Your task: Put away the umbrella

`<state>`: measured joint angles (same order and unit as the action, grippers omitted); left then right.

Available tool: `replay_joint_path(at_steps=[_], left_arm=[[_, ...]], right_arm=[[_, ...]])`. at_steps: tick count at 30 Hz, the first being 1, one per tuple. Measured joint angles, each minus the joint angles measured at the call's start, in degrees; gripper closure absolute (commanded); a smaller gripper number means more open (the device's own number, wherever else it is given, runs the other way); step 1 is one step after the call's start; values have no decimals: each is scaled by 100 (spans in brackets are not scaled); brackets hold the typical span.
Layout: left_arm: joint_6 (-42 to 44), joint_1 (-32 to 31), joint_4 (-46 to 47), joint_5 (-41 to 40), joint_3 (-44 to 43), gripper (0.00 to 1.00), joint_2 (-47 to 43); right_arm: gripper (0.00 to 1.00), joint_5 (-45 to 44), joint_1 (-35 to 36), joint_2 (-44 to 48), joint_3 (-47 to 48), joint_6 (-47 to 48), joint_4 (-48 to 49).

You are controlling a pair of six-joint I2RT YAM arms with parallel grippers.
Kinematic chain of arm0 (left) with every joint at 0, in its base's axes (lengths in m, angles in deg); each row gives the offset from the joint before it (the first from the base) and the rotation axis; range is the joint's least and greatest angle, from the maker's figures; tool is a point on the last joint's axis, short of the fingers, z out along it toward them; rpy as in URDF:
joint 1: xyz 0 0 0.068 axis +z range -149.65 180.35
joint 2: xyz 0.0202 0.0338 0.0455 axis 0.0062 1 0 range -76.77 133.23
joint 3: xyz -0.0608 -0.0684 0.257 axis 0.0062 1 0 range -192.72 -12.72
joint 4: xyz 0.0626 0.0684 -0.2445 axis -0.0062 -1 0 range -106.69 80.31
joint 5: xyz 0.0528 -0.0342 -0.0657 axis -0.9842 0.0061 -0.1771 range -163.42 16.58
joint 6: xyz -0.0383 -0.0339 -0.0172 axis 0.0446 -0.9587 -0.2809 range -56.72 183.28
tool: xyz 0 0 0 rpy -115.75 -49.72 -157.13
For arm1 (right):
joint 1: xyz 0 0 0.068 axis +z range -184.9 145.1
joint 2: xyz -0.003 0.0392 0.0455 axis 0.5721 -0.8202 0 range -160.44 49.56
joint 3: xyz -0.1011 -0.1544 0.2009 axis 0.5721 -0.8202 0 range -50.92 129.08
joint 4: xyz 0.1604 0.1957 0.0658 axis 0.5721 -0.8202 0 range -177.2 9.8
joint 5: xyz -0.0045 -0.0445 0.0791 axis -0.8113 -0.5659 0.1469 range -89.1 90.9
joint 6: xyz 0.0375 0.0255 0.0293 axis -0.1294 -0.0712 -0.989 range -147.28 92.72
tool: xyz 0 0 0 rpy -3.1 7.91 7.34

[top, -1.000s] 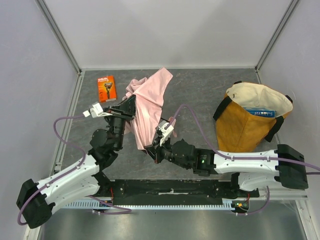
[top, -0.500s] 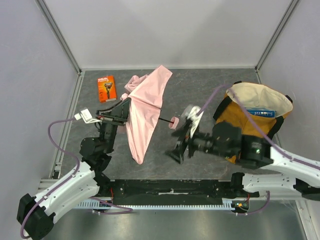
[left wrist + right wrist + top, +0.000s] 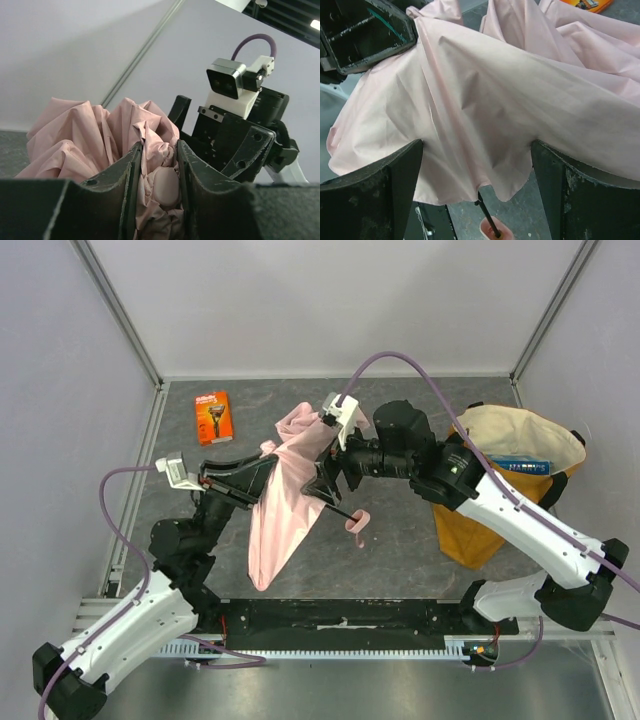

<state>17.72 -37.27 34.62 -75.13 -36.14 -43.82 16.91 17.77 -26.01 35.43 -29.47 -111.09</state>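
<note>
Obs.: the umbrella (image 3: pixel 290 490) hangs half-collapsed between the two arms, over the left-middle of the table (image 3: pixel 400 560). Whether its lower hem touches the surface cannot be told.

Left gripper (image 3: pixel 159 155): narrow, jaws pinched on a wad of pink fabric at the crown, with a rounded pink knob caught between them. It carries the umbrella from that end.

Right gripper (image 3: pixel 476 145): spread wide, holding nothing. One finger sits at either side of the draped canopy (image 3: pixel 520 90), close to the cloth, with no contact visible.

The thin black shaft (image 3: pixel 487 220) runs out from under the hem to the small pink handle (image 3: pixel 357 523), which hangs free with its loop.

Handling (judged):
- Light overall, so weight is no concern.
- The canopy is thin, limp and likely slick. A pinch on cloth alone can creep, and the fabric shifts without moving the frame.
- The shaft and ribs are stiff but slender. Side load could bend them.

Best hold (judged): the rigid parts, meaning the handle or the shaft just above it, squeezed across the axis. The crown grip serves as the second anchor.

The mustard tote bag (image 3: pixel 500 490) stands open-mouthed at the right, well apart from the umbrella.
</note>
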Motion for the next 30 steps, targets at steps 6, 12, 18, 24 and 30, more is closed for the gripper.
replay_joint_path(at_steps=[6,12,18,24,30], left_arm=[[-109,2,-225,479,-160,98,50],[-160,7,-223,846,-260,98,234],[-13,33,-317,1270,-483,98,389],[68,44,-356,1427,-590,98,479],[68,55,-501,1408,-649,98,562]], right_arm=[[2,610,-103,-9,-295,181,225],[2,1075,-109,-7,-396,214,354],[2,1064,-109,144,-396,192,208],[2,846,-59,201,-424,-302,343],[2,-76,402,186,-470,-487,415]])
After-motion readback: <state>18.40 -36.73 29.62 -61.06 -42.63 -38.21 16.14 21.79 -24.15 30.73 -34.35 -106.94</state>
